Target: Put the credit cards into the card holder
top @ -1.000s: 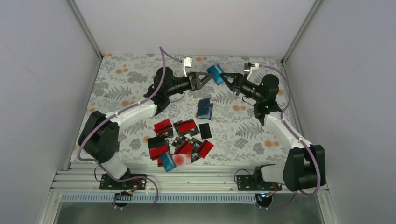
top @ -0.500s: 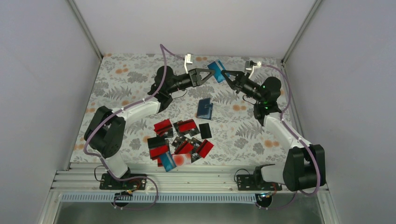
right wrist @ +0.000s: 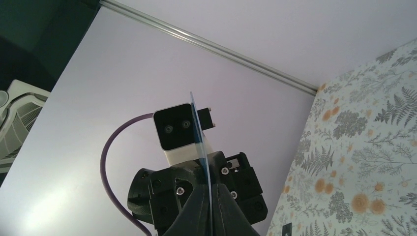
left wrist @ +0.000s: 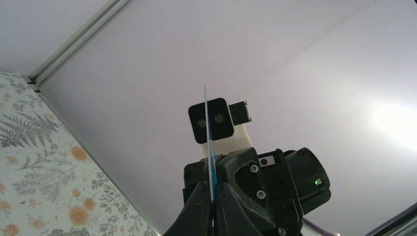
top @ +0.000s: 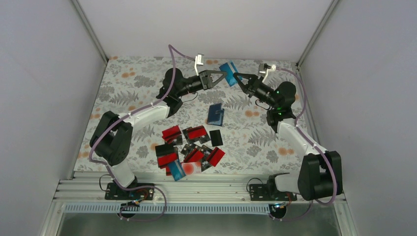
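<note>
L fingers & R fingers both pinch blue card, print unreadable

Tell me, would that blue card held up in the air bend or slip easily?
Probably stiff: the blue card stands straight, edge-on, with no sag. Likely light: it is a mere thin line in both wrist views. Possibly slippery: its faces look smooth where the fingers pinch it.
</note>
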Action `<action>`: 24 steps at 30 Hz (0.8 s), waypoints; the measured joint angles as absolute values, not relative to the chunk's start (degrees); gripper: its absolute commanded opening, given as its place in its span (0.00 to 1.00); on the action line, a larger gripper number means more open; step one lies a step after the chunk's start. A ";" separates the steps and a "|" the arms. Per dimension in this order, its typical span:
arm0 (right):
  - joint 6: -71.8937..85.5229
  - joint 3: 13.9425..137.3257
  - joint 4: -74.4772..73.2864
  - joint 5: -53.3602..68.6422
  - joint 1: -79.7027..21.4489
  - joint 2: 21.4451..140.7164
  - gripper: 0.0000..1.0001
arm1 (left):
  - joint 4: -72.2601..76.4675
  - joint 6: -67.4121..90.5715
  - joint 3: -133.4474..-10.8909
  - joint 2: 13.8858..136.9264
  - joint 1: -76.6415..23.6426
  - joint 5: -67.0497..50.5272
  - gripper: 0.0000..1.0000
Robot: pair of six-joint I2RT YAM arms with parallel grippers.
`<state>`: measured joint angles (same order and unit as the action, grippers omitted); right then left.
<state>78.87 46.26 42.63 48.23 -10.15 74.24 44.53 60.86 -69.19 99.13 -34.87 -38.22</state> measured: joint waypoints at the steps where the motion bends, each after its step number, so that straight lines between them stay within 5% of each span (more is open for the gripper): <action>1: 78.81 46.26 42.61 48.21 -10.15 74.24 0.09 | 44.49 60.86 -69.21 99.13 -34.87 -38.22 0.02; 3: 77.49 46.35 41.54 48.23 -10.20 74.24 0.31 | 44.18 60.71 -69.21 99.13 -34.87 -38.22 0.02; 8: 66.46 50.43 25.63 47.79 -9.82 74.22 0.58 | 38.50 56.97 -68.69 98.21 -34.76 -36.60 0.02; 15: 45.65 55.55 0.30 43.07 -8.40 75.94 0.65 | 18.02 43.46 -64.73 89.76 -34.22 -24.93 0.02; 24: 33.04 53.43 -12.82 42.17 -11.75 87.83 0.68 | -0.49 31.83 -61.56 90.87 -34.17 -11.53 0.02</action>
<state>33.04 53.43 -12.82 42.17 -11.75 87.83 -0.49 31.83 -61.56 90.87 -34.17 -11.53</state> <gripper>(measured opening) 0.667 0.025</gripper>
